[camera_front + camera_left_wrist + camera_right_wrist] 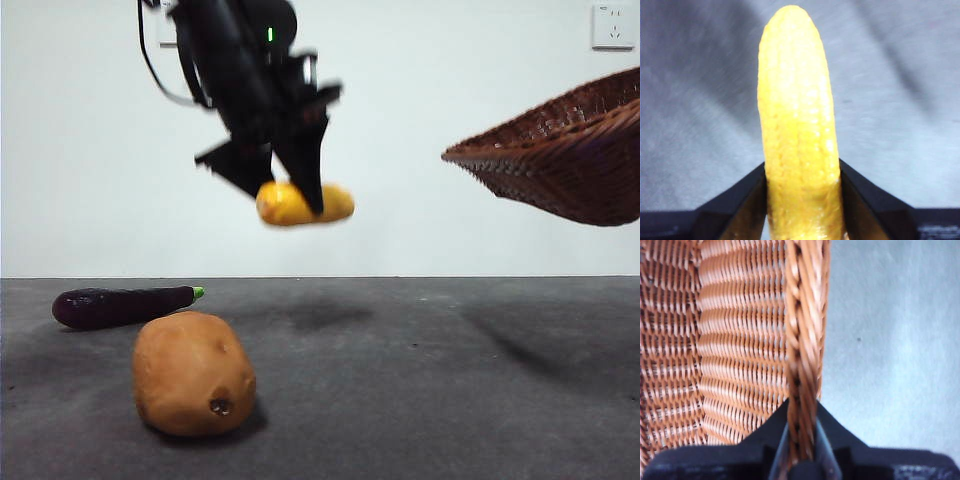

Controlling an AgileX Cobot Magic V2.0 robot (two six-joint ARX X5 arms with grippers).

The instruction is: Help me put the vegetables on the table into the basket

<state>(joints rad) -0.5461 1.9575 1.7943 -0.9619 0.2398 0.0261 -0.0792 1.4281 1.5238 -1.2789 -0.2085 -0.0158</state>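
The left end effector (290, 185) is being held high above the tabletop, its two black jaws pinching the short ridged yellow corn piece (305, 204) across one end. The right end effector (802, 440) is clamped on the braided rim of the shallow dark brown woven wicker basket (570, 150), which is being kept aloft and tilted, well apart from the corn.

For the step in hand, carrying the corn to the basket, the corn is best brought over the open side of the basket and lowered close to the weave before the jaws are spread, so that it is not bounced out over the tilted rim.

In the front view the corn is lying roughly level, with its long axis running across the picture and its free end pointing toward the basket. On the dark grey mottled tabletop (430, 400) the long dark purple eggplant (120, 305) and the large tan potato (192, 372) are waiting, not yet collected.
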